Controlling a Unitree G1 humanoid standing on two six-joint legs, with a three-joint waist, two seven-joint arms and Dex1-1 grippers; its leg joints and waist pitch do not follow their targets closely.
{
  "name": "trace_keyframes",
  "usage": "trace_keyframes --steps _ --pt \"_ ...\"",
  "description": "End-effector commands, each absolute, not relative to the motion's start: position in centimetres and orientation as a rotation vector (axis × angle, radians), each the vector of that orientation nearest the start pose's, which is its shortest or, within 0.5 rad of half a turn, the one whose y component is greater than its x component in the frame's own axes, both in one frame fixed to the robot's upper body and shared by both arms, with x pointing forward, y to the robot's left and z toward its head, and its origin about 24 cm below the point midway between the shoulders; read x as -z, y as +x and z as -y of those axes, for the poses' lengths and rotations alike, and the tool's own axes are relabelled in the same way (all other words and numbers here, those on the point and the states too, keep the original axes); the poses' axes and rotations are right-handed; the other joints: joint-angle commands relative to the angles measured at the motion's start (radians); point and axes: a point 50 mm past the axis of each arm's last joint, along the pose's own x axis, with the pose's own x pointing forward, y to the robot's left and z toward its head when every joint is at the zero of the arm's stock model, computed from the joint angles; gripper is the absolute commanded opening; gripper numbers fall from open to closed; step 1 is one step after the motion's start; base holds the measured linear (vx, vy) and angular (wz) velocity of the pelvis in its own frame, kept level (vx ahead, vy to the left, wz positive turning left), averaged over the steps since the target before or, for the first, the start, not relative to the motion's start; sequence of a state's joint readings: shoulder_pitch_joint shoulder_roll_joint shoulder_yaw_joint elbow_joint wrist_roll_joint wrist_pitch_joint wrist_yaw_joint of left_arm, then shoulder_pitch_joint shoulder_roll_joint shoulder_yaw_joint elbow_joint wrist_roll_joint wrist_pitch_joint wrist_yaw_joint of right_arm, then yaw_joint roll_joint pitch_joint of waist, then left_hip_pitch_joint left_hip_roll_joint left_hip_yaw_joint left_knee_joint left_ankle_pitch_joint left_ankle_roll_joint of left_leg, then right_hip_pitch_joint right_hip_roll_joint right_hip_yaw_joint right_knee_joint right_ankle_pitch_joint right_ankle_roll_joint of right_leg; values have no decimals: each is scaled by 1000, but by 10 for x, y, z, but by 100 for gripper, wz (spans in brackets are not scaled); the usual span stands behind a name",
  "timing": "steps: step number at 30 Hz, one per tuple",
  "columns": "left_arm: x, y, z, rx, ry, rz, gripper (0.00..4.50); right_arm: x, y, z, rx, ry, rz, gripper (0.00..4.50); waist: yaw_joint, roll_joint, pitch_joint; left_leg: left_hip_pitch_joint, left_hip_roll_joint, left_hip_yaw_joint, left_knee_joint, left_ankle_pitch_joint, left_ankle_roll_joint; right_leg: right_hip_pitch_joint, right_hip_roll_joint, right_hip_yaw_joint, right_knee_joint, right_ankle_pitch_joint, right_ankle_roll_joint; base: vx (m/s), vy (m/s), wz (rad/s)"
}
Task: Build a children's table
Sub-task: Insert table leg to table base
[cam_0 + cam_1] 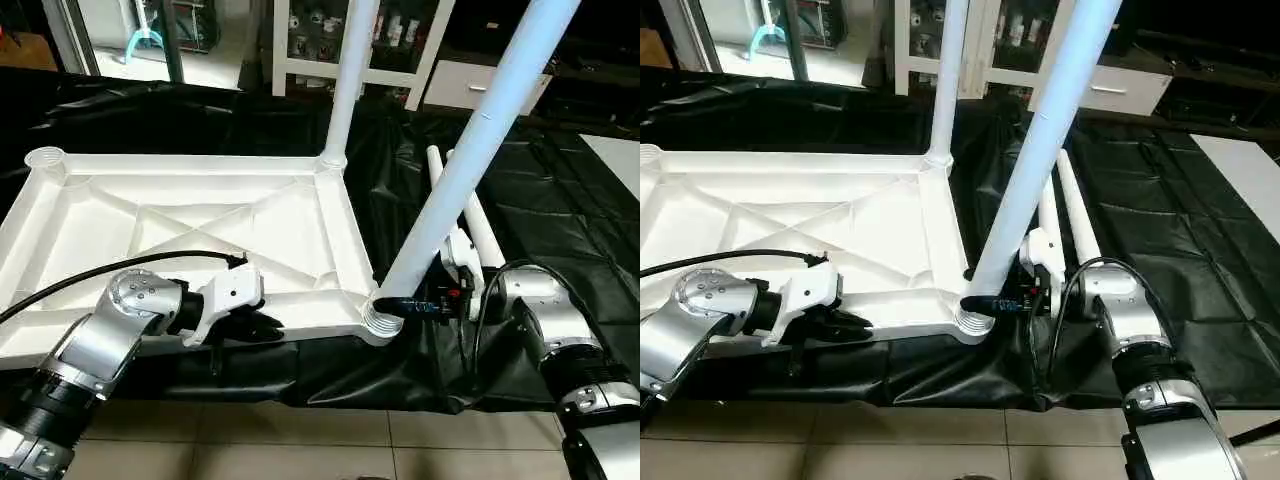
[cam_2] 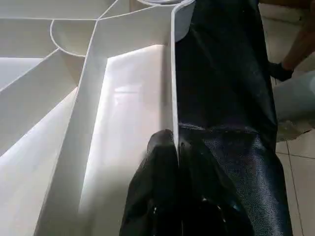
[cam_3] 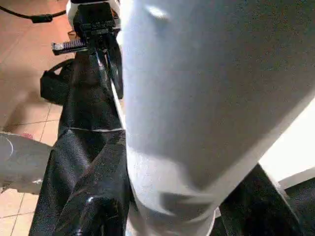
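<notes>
Lying upside down on a black sheet (image 1: 520, 230), ribs up, the tabletop (image 1: 180, 225): stiff moulded plastic, light, smooth and probably slippery. Pinching its near rim between closed fingers, the left gripper (image 1: 262, 327). Clasping the leaning leg (image 1: 470, 160) just above the near right corner socket (image 1: 380, 318), the right gripper (image 1: 425, 305); gripping low likely steadying such a long hollow tube best. Standing already at the far right corner, another leg (image 1: 350, 75). Waiting on the sheet beyond, two spare legs (image 1: 480, 230). Showing below, tiled floor (image 1: 300, 445); behind, white shelving (image 1: 400, 50).
</notes>
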State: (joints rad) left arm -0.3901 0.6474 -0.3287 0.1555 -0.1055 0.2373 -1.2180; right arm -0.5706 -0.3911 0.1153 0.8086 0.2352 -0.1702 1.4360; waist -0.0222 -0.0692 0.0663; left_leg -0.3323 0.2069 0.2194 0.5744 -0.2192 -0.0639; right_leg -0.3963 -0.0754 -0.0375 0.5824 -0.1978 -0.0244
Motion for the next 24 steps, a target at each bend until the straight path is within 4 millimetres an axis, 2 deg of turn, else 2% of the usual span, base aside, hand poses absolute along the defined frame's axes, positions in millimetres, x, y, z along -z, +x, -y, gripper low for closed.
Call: trace_keyframes --steps 1,4,6,8,9,10,11,12,13,14,15,16,17,18,19,20,21,22,23,24 --pt "-72 277 -170 1357 509 -476 0 10 275 183 -1325 -145 -513 189 -9 30 -12 11 41 -24 -88 -342 -9 0 -49 42 -76 -320 -198 0 0 0" --pt "-72 277 -170 1352 512 -478 0 11 274 182 -1318 -154 -508 189 -11 27 -11 10 40 -25 -90 -362 -15 0 -48 41 -77 -330 -194 0 0 0" --pt "-71 279 -169 1329 519 -488 0 13 276 179 -1279 -195 -495 189 -15 26 -8 9 40 -29 -92 -396 -22 -2 -50 41 -82 -381 -179 0 0 0" --pt "-70 283 -166 1244 493 -505 0 16 282 176 -1181 -245 -479 189 -18 30 -5 12 40 -33 -95 -428 -32 -6 -50 39 -88 -433 -164 0 0 0" --pt "-69 287 -163 1186 463 -507 0 17 288 174 -1090 -264 -459 189 -23 28 -3 12 41 -36 -96 -454 -43 -10 -52 38 -91 -473 -151 -52 6 -5" --pt "-69 289 -161 1148 443 -508 0 17 292 172 -1028 -275 -446 189 -31 27 2 13 37 -41 -98 -489 -55 -14 -51 35 -97 -536 -130 -52 6 -5" --pt "-69 291 -158 1114 424 -504 0 18 295 171 -972 -266 -438 190 -34 27 3 16 35 -46 -98 -512 -57 -17 -51 32 -102 -576 -115 -69 13 -8" --pt "-70 294 -153 1064 387 -496 0 18 300 168 -892 -244 -432 193 -46 27 3 15 35 -53 -99 -546 -64 -18 -52 29 -103 -609 -97 -78 31 -13" --pt "-71 295 -149 1033 364 -492 0 19 303 166 -846 -226 -431 194 -52 30 7 6 35 -65 -106 -573 -77 -12 -52 19 -105 -624 -81 -78 31 -13" --pt "-71 297 -146 1008 342 -488 0 19 305 165 -809 -208 -432 194 -59 30 6 7 32 -70 -109 -587 -80 -10 -51 16 -108 -625 -76 -86 54 -20" --pt "-73 298 -137 974 279 -491 0 20 311 158 -734 -176 -440 191 -69 31 2 2 30 -80 -111 -610 -76 -2 -54 11 -108 -606 -74 -75 63 -19" --pt "-74 299 -132 953 257 -493 0 20 314 154 -705 -172 -440 191 -73 31 3 3 31 -83 -113 -622 -75 -3 -54 11 -109 -589 -78 -75 63 -19" --pt "-76 299 -124 939 227 -498 0 19 318 147 -670 -167 -440 191 -81 31 6 7 25 -84 -109 -648 -55 -9 -52 4 -116 -571 -83 -59 54 -12" --pt "-77 299 -120 935 214 -501 0 19 320 144 -656 -166 -439 191 -84 31 8 6 22 -86 -108 -652 -47 -9 -53 2 -121 -580 -80 -61 31 -8" --pt "-78 299 -117 921 200 -498 0 18 322 140 -636 -163 -439 190 -89 32 13 8 18 -88 -108 -671 -36 -13 -53 -5 -131 -622 -64 -61 31 -8" --pt "-79 300 -115 912 192 -496 0 18 323 138 -624 -161 -440 190 -95 33 16 13 17 -89 -107 -686 -34 -18 -53 -9 -135 -639 -59 -63 10 -4" --pt "-81 300 -109 898 178 -494 0 17 327 132 -586 -148 -438 190 -100 37 19 19 14 -92 -104 -704 -26 -19 -53 -22 -147 -662 -42 -58 3 0" --pt "-84 300 -102 883 160 -487 0 16 330 126 -528 -97 -440 190 -103 38 21 23 15 -92 -105 -712 -27 -21 -53 -27 -148 -654 -42 -58 3 0" --pt "-87 301 -95 863 138 -477 0 16 333 120 -476 -47 -446 190 -113 38 23 13 20 -101 -115 -729 -31 -5 -53 -47 -145 -624 -37 -53 10 -4" --pt "-89 300 -88 871 131 -466 0 14 334 112 -457 7 -443 190 -114 42 28 14 25 -97 -130 -767 -32 3 -44 -65 -142 -570 -36 -51 15 -3"
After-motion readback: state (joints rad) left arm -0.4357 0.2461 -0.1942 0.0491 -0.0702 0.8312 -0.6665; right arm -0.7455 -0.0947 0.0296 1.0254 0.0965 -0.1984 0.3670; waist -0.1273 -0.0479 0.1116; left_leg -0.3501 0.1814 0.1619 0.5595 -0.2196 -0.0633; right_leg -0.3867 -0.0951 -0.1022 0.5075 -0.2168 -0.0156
